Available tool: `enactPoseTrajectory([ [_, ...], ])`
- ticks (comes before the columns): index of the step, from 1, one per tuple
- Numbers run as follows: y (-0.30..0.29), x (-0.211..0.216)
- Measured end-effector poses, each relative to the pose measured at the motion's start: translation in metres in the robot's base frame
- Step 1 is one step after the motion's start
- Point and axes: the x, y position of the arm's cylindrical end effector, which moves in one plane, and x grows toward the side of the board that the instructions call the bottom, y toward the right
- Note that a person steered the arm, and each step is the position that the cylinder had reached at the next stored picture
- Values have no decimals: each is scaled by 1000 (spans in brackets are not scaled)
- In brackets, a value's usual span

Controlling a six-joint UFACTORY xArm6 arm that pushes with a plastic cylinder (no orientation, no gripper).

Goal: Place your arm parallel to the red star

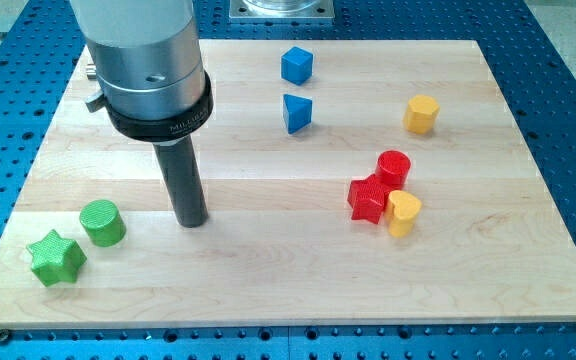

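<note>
The red star (368, 198) lies right of the board's middle. It touches a red cylinder (394, 166) above it and a yellow heart-shaped block (403, 212) at its right. My tip (190, 221) rests on the board well to the left of the red star, at about the same height in the view, with a wide gap of bare wood between them. The tip stands right of the green cylinder (101, 222).
A green star (56, 257) lies at the lower left beside the green cylinder. A blue cube (296, 65) and a blue triangular block (296, 112) sit at the top middle. A yellow hexagonal block (421, 114) sits at the upper right. The wooden board (288, 290) lies on a blue perforated table.
</note>
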Motion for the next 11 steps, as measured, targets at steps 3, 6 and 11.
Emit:
enactPoseTrajectory([
  [3, 2, 79],
  [6, -25, -47],
  [11, -23, -156],
])
